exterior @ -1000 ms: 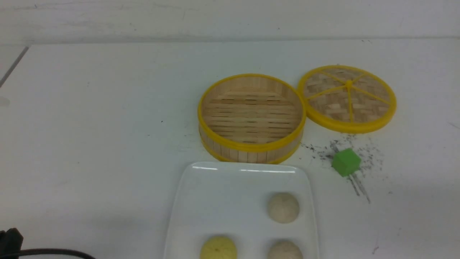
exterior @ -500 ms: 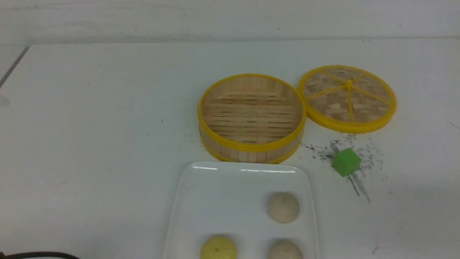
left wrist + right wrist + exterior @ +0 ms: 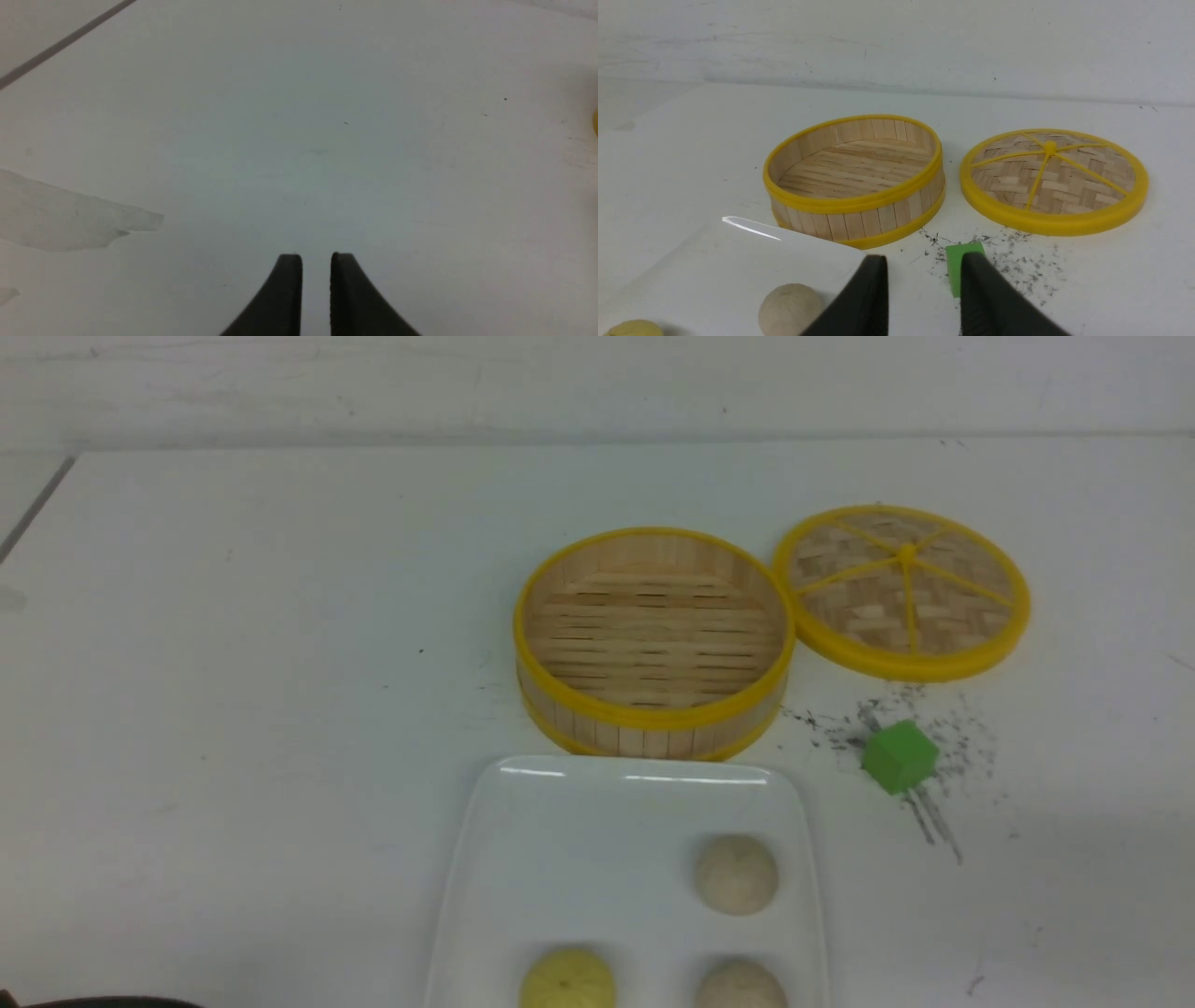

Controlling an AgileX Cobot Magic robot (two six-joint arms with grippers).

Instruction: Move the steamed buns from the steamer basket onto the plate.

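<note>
The steamer basket [image 3: 653,733] stands empty in the middle of the table, slatted floor bare. Just in front of it lies the white plate [image 3: 579,840] with all three steamed buns on it: one beige bun [image 3: 736,874] at its right, a yellow-green bun [image 3: 567,980] and a second beige bun [image 3: 740,987] at the frame's lower edge. Neither gripper shows in the front view. My left gripper [image 3: 316,256] hovers over bare table, its jaws a narrow slit apart and empty. My right gripper [image 3: 924,261] is open and empty, near the plate [image 3: 752,261] corner, short of the basket [image 3: 859,219].
The flat woven lid [image 3: 902,590] lies right of the basket, just clear of its rim. A green cube [image 3: 898,757] sits among dark specks in front of the lid, partly behind one right finger [image 3: 985,289]. A dark cable [image 3: 103,1002] edges the lower left corner.
The black arm part and cable at the front view's lower left corner have slid down almost out of frame. Buns, plate, basket and lid have not moved.
</note>
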